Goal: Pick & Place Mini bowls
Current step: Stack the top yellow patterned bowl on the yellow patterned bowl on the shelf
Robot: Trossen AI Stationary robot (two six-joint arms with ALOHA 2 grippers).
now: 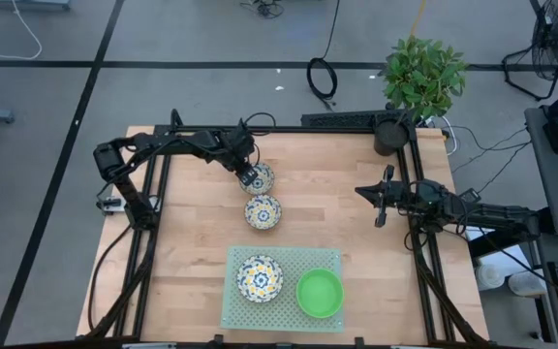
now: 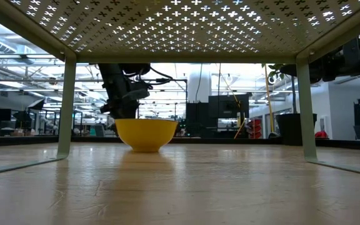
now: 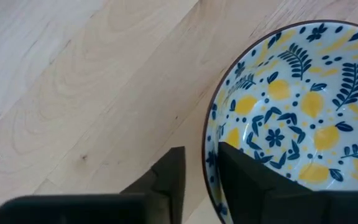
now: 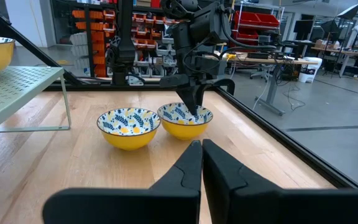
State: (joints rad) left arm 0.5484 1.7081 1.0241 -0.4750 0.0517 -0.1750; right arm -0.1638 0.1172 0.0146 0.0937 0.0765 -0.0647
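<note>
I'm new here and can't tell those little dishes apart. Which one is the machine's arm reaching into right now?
Start at the wooden table and find the two patterned bowls on bare wood, beyond the green mat. It is the far patterned bowl, nearest the potted plant's side. Only this one has the left gripper straddling its rim.

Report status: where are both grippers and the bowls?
Left gripper straddling rim of far patterned bowl, fingers either side. Right gripper shut, idle at table's right edge. Second patterned bowl sits close beside it. Nothing else blocking.
</note>
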